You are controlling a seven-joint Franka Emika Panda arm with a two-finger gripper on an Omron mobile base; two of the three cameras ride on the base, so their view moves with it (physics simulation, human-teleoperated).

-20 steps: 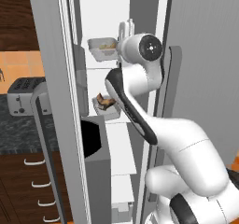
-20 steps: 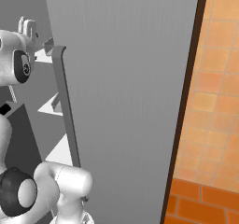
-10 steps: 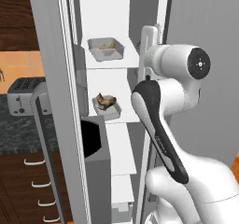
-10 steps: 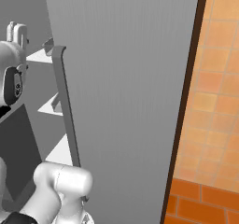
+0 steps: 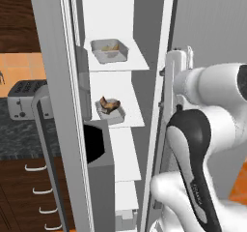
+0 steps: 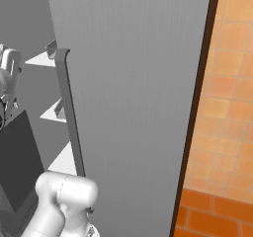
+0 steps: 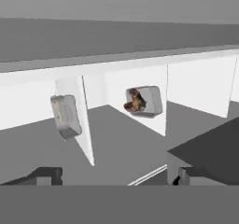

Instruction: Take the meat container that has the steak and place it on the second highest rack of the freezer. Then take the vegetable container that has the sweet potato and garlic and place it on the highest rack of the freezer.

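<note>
Pulled back out of the freezer [image 5: 153, 42] since a second ago, gripper [image 7: 114, 176] spread wide and empty. Both containers shelved: vegetable container [image 5: 110, 50] on highest rack, steak [image 5: 109, 105] tray on the second highest rack [image 5: 126, 120]. Task looks finished. Sweet potato and garlic too small to distinguish.

- You see the freezer's grey door [image 6: 133, 83] filling the middle, its long vertical handle [image 6: 70, 112] at left.
- White shelves [image 6: 64, 159] stack behind it.
- An orange tiled wall [image 6: 222, 107] stands right.
</note>
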